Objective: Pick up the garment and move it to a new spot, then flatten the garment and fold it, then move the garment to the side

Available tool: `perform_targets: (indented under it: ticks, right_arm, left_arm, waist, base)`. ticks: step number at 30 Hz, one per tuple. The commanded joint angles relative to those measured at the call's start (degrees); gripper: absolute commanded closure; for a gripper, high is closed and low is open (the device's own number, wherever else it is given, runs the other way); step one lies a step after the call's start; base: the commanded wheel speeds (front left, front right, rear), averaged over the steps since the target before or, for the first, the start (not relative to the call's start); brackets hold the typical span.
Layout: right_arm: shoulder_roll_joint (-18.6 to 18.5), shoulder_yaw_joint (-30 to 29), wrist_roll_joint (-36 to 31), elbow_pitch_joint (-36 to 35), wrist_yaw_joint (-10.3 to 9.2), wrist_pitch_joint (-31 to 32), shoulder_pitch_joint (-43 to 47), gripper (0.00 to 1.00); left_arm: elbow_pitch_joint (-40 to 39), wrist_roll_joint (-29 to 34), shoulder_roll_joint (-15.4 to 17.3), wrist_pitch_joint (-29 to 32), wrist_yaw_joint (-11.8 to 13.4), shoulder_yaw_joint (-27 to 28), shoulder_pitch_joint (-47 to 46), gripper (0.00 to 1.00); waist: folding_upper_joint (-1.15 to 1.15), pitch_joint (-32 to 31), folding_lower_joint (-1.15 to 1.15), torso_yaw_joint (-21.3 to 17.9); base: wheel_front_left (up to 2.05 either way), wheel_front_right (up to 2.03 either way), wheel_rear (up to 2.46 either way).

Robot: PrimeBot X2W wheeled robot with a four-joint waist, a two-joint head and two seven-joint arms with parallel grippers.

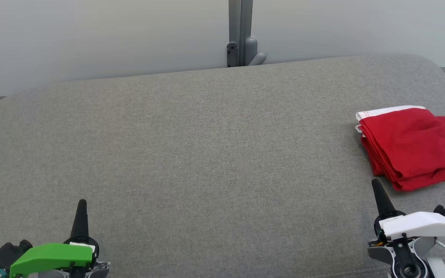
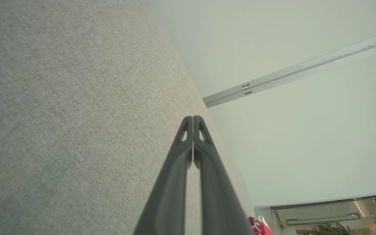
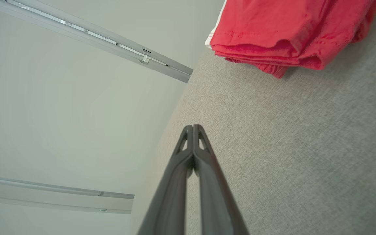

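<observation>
- The folded red cotton garment with a white edge (image 1: 413, 148) lies at the right side of the grey woven fabric surface (image 1: 207, 154).
- The left gripper (image 1: 82, 202), under a green cover, has its fingers pressed together, empty.
- The right gripper (image 1: 375, 182), under a white cover, is likewise closed and empty, just beside the garment's near edge.

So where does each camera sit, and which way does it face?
Head view: on the head, facing down at the grey cushion; left gripper lower left, right gripper lower right.
Left wrist view: on the left wrist, along its shut fingers, over the cushion to the wall.
Right wrist view: on the right wrist, along its shut fingers toward the red garment.
Shared: head and right wrist views show the garment.
</observation>
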Motion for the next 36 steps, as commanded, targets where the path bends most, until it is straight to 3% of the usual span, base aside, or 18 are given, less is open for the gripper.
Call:
perform_targets:
  ticks: [1, 36]
  right_arm:
    - [-0.4, -0.3, 1.8, -0.8, 0.01, 0.5, -0.9, 1.00]
    - [-0.5, -1.4, 20.3, -2.2, 0.01, 4.7, -1.1, 1.00]
  left_arm:
    - [-0.6, -1.7, 0.5, 0.4, -0.5, 0.3, -1.3, 1.00]
    - [-1.5, -17.8, 0.6, 4.6, -1.2, 1.2, -3.1, 1.00]
  waist:
    - [0.36, 0.0, 0.00, 0.0]
    - [0.53, -0.3, 0.00, -0.3]
  base:
    - [0.00, 0.00, 0.00]
    - [0.00, 0.00, 0.00]
